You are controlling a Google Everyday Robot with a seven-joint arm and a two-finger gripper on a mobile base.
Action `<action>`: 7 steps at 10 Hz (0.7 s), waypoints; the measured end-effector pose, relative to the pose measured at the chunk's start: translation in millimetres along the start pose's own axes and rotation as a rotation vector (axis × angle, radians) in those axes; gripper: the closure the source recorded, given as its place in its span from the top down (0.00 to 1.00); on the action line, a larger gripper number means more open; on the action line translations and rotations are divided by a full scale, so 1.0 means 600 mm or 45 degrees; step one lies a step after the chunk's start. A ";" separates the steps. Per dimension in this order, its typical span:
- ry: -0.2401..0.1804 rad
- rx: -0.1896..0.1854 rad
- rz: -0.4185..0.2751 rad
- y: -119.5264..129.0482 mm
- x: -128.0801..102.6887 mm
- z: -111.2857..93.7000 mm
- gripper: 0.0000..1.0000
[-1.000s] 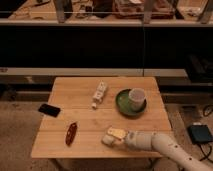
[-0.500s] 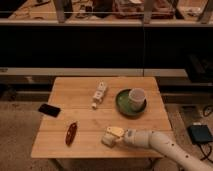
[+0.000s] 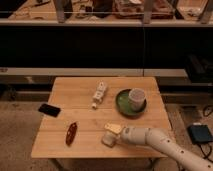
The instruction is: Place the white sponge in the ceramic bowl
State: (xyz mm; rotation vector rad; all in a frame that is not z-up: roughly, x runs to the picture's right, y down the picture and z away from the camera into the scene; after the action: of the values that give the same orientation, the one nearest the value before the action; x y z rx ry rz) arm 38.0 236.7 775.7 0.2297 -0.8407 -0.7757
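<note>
The white sponge [image 3: 107,140] is a small off-white block lying on the wooden table [image 3: 80,107] near its front edge, at the middle. My gripper [image 3: 111,134] reaches in from the lower right on a pale arm and sits right at the sponge, open, with one tan finger [image 3: 114,128] just behind the block. I cannot tell whether the fingers touch the sponge. The ceramic bowl [image 3: 122,103], a shallow dark green dish, stands at the right side of the table, well behind the gripper. A white cup [image 3: 136,97] stands inside it.
A narrow white bar [image 3: 99,94] lies at the back middle of the table. A dark red oblong object [image 3: 71,133] sits at the front left, and a black phone [image 3: 49,109] overhangs the left edge. Dark shelving runs behind the table.
The gripper has crept slightly to the left, closer around the sponge. Bowl, cup, bar, phone and red object have stayed where they were.
</note>
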 end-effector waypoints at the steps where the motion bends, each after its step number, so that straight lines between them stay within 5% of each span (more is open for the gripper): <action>1: 0.003 -0.010 0.008 0.005 0.002 0.004 0.72; 7: 0.120 -0.170 0.103 0.070 0.042 -0.012 0.12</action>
State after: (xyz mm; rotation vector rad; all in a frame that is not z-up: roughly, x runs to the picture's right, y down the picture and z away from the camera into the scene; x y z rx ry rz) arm 76.0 248.1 805.3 0.1118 -0.7022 -0.7366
